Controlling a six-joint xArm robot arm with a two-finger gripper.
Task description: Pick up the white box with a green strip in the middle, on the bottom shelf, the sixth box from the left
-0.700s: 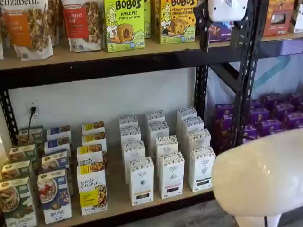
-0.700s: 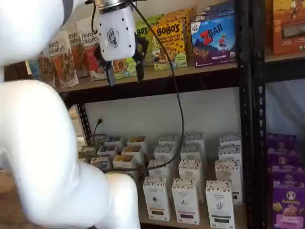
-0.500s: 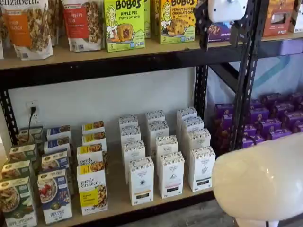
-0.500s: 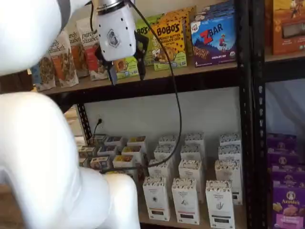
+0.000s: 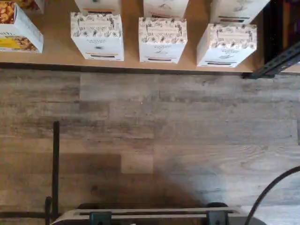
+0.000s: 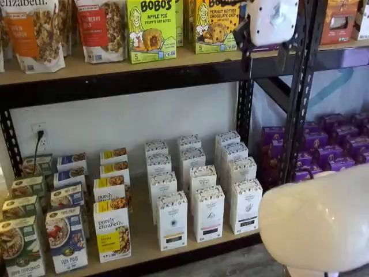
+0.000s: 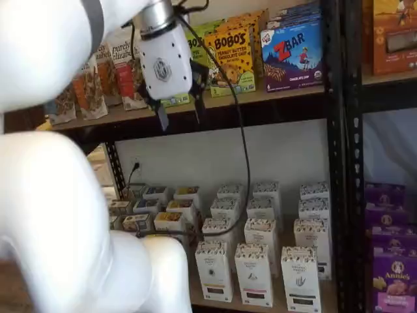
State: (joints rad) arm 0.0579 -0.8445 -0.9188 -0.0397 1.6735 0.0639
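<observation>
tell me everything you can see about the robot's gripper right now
The gripper has a glossy white, plastic-looking body with a small dark emblem on its face and two black fingers pointing downward, a plain gap between them, so it is open and holds nothing. It hangs slightly tilted at the height of the upper shelf, in front of the snack boxes there and well above the white boxes on the bottom shelf. A black cable trails down from it. Nothing touches the fingers.

Matt cardboard white box (image 6: pixel 246 205) on the pale wood bottom shelf (image 6: pixel 144 245) (black metal rail), glossy white plastic tool (image 7: pixel 179 111).
</observation>
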